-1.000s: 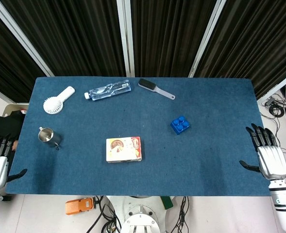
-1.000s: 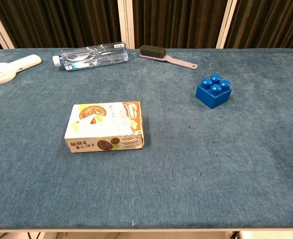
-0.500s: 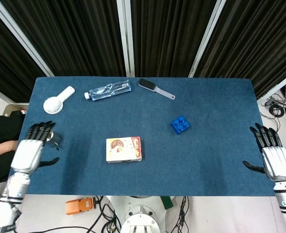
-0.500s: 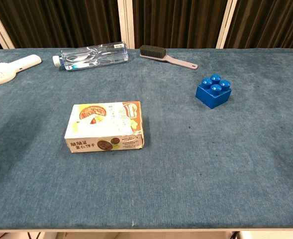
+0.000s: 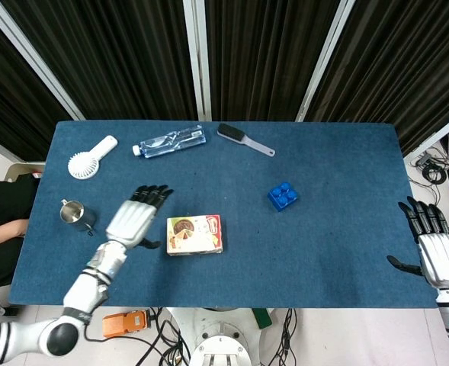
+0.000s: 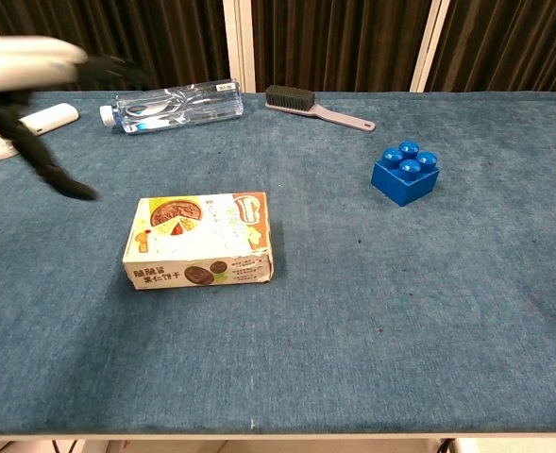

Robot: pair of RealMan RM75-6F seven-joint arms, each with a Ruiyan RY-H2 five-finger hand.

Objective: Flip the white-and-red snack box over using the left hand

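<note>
Currently the left hand [image 5: 135, 219], fingers spread and empty, hovers just left of the snack box [image 5: 195, 234] at frame centre; next, hook its edge and tip it over.

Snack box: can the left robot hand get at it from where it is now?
Probably yes. The left robot hand hovers open just beside the snack box, with only bare table between them; the cup sits to the hand's left.

Around the one snack box [image 5: 195, 234]: one metal cup [image 5: 75, 214], one handheld fan [image 5: 90, 157], one water bottle [image 5: 168, 142], one brush [image 5: 243, 139], one blue brick [image 5: 283, 196], two robot hands.
</note>
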